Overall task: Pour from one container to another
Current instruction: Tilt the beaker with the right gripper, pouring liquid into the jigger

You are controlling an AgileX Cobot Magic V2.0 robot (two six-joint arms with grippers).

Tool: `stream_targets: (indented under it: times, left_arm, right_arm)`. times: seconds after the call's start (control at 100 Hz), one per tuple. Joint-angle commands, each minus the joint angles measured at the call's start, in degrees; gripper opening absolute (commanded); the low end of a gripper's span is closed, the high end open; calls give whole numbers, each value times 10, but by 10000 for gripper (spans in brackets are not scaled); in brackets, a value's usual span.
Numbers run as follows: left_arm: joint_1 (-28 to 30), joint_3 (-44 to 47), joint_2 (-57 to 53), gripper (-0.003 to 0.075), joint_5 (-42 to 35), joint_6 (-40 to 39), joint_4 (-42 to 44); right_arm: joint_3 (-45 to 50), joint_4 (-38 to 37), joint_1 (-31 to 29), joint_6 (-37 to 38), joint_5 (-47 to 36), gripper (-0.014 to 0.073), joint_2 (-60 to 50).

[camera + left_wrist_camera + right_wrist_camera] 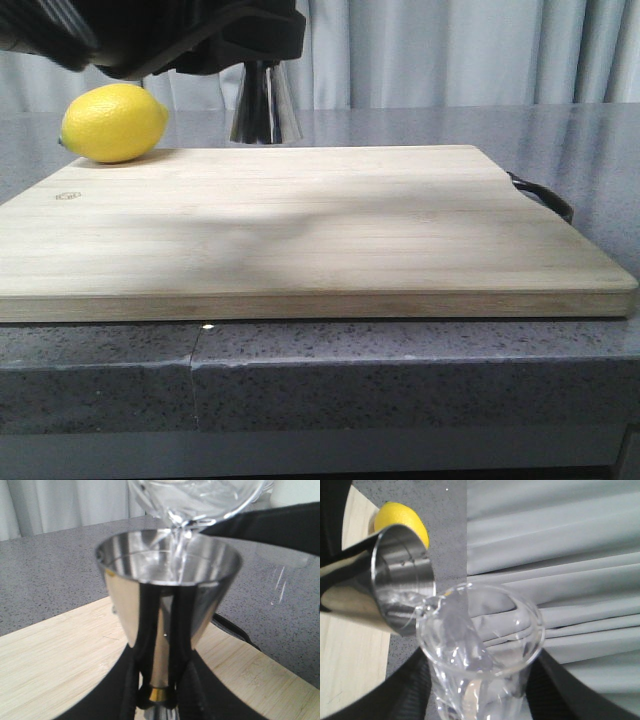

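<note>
The steel jigger (167, 580) with a gold band at its waist stands upright, and my left gripper (159, 694) is shut on that waist. Above its open cup the clear glass beaker (195, 497) is tipped, and a thin stream of clear liquid (177, 550) runs from its lip into the cup. My right gripper (480, 697) is shut on the beaker (480, 645), whose lip sits at the jigger's rim (402, 590). In the front view only the jigger's lower cone (265, 105) shows; black arm parts (190, 35) hide everything above it.
A yellow lemon (113, 122) lies at the far left corner of the wooden cutting board (320, 230). The board has a black handle (545, 198) on its right side. It rests on a grey speckled counter (400, 370), with pale curtains behind.
</note>
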Motion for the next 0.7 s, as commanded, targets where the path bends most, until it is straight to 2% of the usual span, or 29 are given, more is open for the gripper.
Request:
stream_targets:
  times: [0.0,0.46,0.57,0.69]
  left_arm:
    - [-4,-20,-13,-19,-46,-5,5]
    - [-4,-20,-13,-20,-46,-5,5]
    - [-4,-20,-13,-20,-46,-5,5]
    - [-4,-20,-13,-20,-46,-5,5]
  right_arm:
    - [-23,-9,0,-2,2,232,-19]
    - [-23,-5,0,3,2,232,-19]
    - [-23,7,0,48,15,232,-19]
    - [-23,11,0,148,24,232,-19]
